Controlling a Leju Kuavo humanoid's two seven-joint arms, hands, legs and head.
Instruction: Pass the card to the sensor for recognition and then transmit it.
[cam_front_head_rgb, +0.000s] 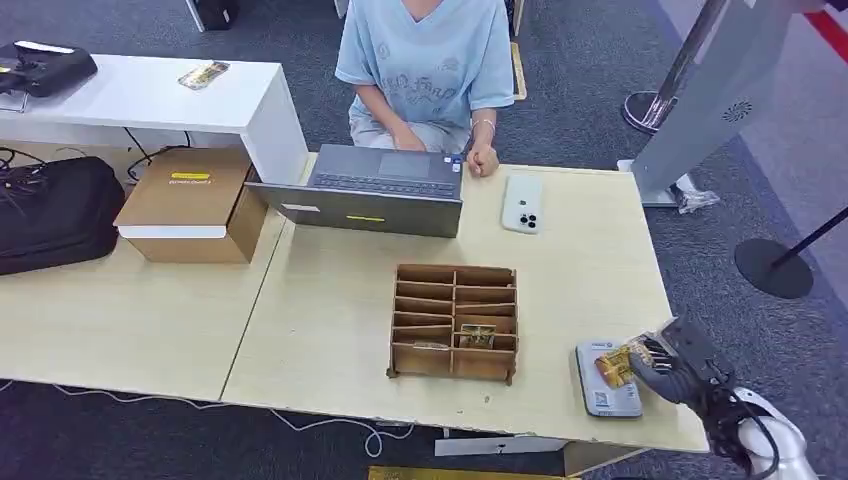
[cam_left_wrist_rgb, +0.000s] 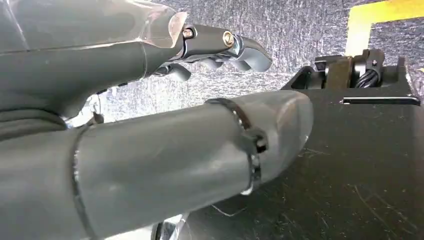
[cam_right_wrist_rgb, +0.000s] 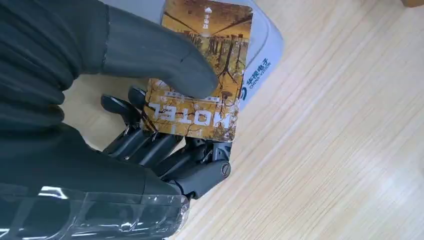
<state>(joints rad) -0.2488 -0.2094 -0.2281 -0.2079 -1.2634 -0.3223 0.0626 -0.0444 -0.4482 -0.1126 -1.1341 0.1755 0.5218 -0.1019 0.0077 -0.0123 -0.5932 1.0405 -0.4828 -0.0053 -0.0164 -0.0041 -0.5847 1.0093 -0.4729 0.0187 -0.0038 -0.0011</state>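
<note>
— On the pale wooden table (cam_front_head_rgb: 330, 300), what stands biggest?

— At its far edge an open laptop (cam_front_head_rgb: 375, 190), with a person (cam_front_head_rgb: 425, 70) seated behind it. Left of it a cardboard box (cam_front_head_rgb: 190, 205), and beside that a black bag (cam_front_head_rgb: 55, 210). Near the middle sits a brown divided organiser (cam_front_head_rgb: 455, 320) with a few cards in its nearer slots. A white phone (cam_front_head_rgb: 523, 203) lies right of the laptop.

— And the sensor?

— A grey card reader (cam_front_head_rgb: 603, 385) lies flat at the table's near right corner.

— Where is the card?

— The right hand (cam_front_head_rgb: 668, 365) pinches the yellow hotel card (cam_right_wrist_rgb: 200, 70) between its thumb and dark fingers (cam_right_wrist_rgb: 150, 145), holding it over the reader. Whether the card touches the reader's top I cannot tell; it is close.

— The left hand?

— The left hand (cam_left_wrist_rgb: 220, 47) hangs by the dark floor, fingers spread open, seemingly with nothing in them.
</note>
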